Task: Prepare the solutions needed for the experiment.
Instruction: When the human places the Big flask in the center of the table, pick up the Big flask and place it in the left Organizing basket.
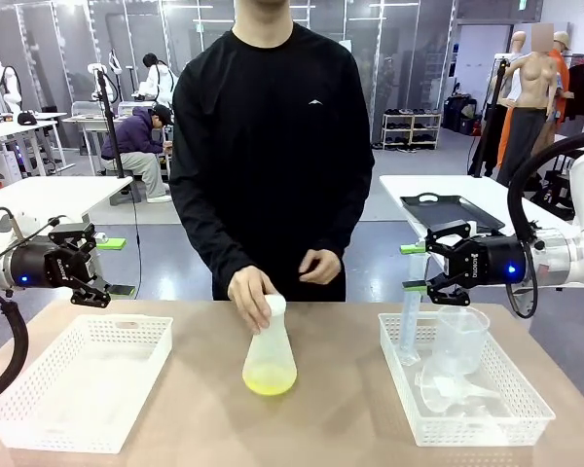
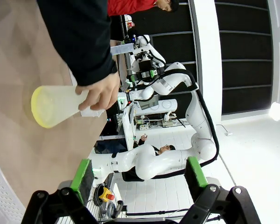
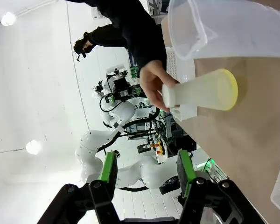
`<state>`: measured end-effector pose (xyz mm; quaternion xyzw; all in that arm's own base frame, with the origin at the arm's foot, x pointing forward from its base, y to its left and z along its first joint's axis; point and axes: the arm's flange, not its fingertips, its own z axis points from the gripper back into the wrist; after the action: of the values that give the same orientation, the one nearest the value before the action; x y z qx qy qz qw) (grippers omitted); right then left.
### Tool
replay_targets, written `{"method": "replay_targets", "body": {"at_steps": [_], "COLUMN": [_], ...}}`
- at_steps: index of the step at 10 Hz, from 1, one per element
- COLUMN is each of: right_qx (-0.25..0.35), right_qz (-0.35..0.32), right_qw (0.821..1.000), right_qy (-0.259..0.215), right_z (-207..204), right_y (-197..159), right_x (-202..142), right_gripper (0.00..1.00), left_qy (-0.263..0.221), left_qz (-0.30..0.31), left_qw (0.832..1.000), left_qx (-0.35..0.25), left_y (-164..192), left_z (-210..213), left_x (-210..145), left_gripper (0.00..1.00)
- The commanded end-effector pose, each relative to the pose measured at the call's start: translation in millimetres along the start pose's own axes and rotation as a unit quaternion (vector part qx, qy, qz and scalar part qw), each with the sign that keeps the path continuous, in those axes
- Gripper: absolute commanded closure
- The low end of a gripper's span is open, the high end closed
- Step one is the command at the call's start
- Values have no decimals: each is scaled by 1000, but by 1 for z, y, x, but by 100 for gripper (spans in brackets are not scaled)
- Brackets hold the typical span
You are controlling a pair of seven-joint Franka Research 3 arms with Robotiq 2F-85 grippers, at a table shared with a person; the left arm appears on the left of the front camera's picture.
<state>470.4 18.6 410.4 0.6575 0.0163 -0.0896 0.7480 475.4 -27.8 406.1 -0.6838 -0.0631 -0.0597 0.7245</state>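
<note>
One solution is ready as far as we can see: a shallow layer of translucent pale yellow-green liquid (image 1: 269, 381) lies at the bottom of a clear plastic conical flask (image 1: 270, 345). The flask stands mid-bench, between the two baskets, on the brown bench (image 1: 341, 423). The person's hand (image 1: 251, 295) grips the flask's neck. Our left hand (image 1: 112, 267) hovers with fingers spread wide and empty, above the far corner of the white perforated plastic basket (image 1: 127, 322). Our right hand (image 1: 413, 268) has its fingers apart with nothing between them, just above a clear plastic graduated cylinder (image 1: 411, 326). That cylinder and a clear plastic beaker (image 1: 459, 341) stand in the right-side white perforated basket (image 1: 526, 409), and both look dry. We judge the measuring and mixing mostly not yet done.
</note>
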Motion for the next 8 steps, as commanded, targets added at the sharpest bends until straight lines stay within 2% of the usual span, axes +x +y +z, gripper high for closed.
{"method": "replay_targets", "body": {"at_steps": [1,8], "right_qx": [-2,-2], "right_qz": [0,0], "right_qw": [1000,1000], "right_qy": [1,1], "right_z": [0,0], "right_y": [1,1], "right_x": [0,0], "right_gripper": [34,34], "left_qy": [-5,-5], "left_qz": [-2,-2], "left_qw": [1000,1000], "left_qx": [-1,-1], "left_y": [-2,-2], "left_z": [0,0], "left_x": [1,1], "left_gripper": [0,0]}}
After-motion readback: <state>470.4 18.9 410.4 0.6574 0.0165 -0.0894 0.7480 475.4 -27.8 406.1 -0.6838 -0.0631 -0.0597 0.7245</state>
